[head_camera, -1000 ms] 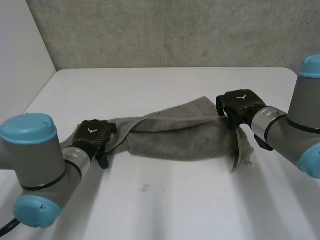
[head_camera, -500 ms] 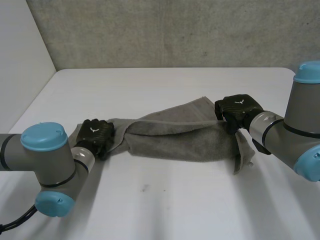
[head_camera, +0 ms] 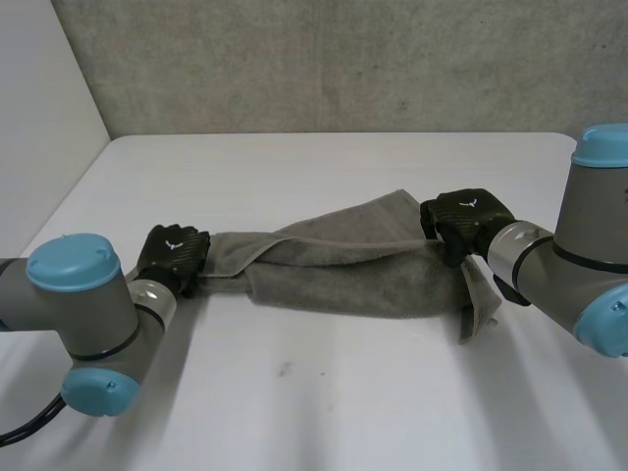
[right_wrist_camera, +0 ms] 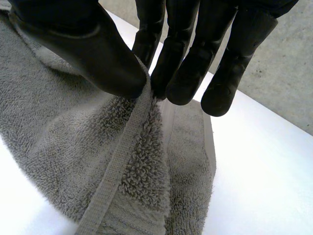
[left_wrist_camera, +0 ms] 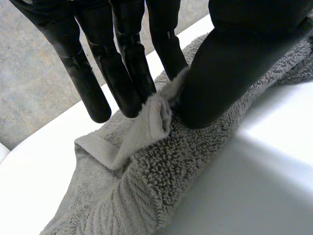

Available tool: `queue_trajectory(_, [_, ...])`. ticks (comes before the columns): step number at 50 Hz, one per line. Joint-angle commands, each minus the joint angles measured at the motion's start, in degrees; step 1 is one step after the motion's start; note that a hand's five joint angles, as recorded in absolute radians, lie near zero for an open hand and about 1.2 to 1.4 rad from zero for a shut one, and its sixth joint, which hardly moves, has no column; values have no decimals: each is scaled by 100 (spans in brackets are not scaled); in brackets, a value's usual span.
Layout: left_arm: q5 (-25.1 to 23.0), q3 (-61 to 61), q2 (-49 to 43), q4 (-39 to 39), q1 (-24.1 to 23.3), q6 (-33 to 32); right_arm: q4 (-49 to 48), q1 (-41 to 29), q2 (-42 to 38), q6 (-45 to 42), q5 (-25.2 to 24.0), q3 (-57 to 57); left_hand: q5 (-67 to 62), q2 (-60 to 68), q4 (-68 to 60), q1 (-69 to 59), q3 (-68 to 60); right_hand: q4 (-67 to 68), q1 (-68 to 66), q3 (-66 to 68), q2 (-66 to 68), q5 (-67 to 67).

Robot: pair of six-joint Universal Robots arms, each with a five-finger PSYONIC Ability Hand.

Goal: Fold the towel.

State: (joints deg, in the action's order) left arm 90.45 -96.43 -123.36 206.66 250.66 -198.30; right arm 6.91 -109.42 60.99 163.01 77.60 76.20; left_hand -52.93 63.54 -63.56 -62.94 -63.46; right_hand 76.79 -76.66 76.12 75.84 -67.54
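From the head camera I see the grey towel (head_camera: 353,270) bunched lengthwise across the middle of the white tabletop (head_camera: 324,167). The left hand (head_camera: 173,253) is at one end and the right hand (head_camera: 465,218) at the other. My left wrist camera shows thumb and fingers pinching a folded edge. On the right wrist camera, thumb and fingers pinch the hem.

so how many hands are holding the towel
2. The left hand pinches the towel at its end on the robot's left; the right hand pinches its hem at the opposite end.
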Motion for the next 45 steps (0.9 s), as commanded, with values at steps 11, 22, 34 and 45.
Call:
queue_trajectory(11, [-54, -112, 312, -73, 132, 11, 21, -9, -43, -190, 1, 9, -683, 622, -620, -682, -630, 321, -334, 388, 416, -246])
queue_trajectory(22, [-62, 11, 330, -108, 132, 54, 21, -26, -70, -235, -8, 9, -632, 571, -570, -632, -580, 321, -334, 388, 416, -246])
queue_trajectory(34, [-62, 177, 251, -117, 123, 63, 21, -26, -131, -235, -8, 9, 610, -671, 673, 611, 663, 321, -334, 388, 416, -246])
queue_trajectory(45, [-62, 336, 58, -126, 114, 63, 12, -26, -158, -243, -8, 9, 730, -791, 793, 731, 783, 321, -334, 388, 416, -246])
